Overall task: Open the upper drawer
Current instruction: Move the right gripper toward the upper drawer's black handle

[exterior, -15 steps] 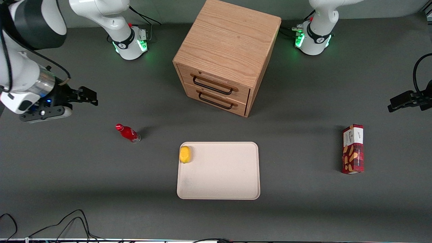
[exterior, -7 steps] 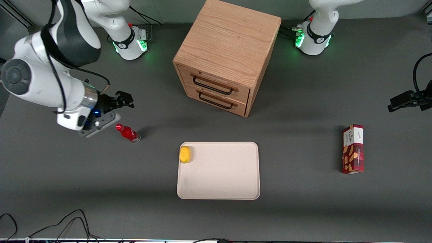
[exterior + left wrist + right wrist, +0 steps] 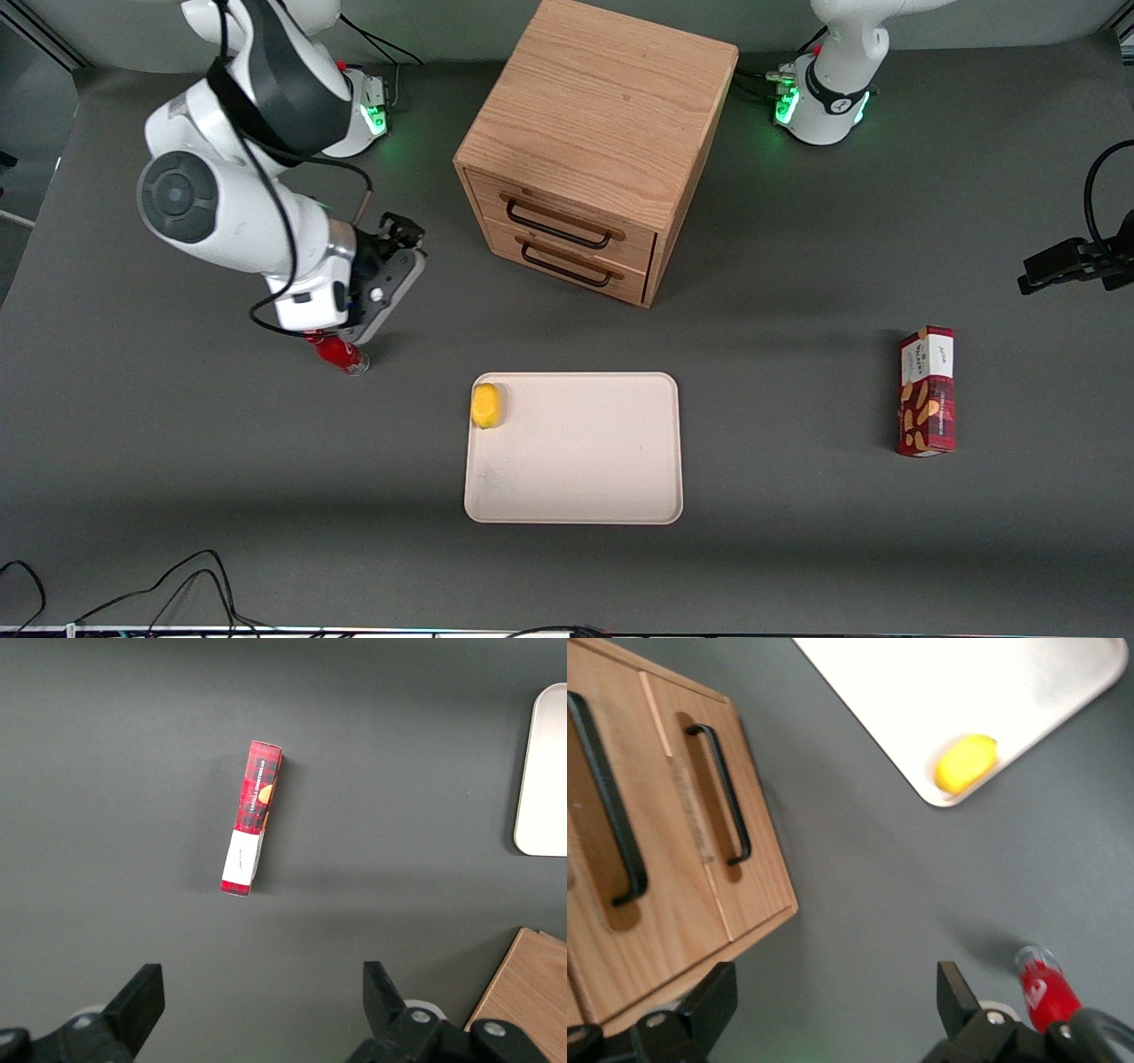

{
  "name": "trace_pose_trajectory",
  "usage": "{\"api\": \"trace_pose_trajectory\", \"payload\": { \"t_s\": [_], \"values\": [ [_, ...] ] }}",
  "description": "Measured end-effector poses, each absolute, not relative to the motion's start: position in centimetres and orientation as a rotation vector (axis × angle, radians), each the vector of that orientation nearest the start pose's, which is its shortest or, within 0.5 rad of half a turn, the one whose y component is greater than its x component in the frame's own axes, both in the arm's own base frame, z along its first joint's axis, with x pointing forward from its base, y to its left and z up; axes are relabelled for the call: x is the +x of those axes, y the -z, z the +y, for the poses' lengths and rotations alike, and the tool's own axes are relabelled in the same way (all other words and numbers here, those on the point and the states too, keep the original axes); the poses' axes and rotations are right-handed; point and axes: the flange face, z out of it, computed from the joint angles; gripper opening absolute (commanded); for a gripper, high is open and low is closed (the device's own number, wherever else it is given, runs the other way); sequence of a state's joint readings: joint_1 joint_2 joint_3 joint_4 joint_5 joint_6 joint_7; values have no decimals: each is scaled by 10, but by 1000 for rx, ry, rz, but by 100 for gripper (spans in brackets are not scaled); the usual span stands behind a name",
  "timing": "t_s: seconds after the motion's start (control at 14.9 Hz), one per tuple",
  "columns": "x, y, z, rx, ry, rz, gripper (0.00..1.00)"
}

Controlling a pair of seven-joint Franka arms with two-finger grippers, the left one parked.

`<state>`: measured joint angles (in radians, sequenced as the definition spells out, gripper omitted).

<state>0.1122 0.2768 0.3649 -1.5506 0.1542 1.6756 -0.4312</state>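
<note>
While the cream tray sits nearest the front camera with a yellow lemon in its corner, the red bottle stands a bit farther back, toward the working arm's end. Gripper hovers high above the table, fingers spread wide, holding nothing. Farthest: the cabinet, upper drawer shut (lower drawer too), well apart from the gripper.

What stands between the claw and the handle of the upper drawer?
Nothing visible does. The claw hangs open above bare table beside the cabinet, toward the working arm's end. The red bottle is nearer the camera, off that path. The upper drawer is shut.
</note>
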Motion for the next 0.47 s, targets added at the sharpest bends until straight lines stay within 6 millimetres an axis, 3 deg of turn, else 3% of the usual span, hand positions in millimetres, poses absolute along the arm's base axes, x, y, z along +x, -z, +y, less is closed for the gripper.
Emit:
{"api": "trace_pose_trajectory", "payload": {
  "t_s": [0.47],
  "values": [
    [522,-473,369,-2458,-224,-1503,100]
  ]
}}
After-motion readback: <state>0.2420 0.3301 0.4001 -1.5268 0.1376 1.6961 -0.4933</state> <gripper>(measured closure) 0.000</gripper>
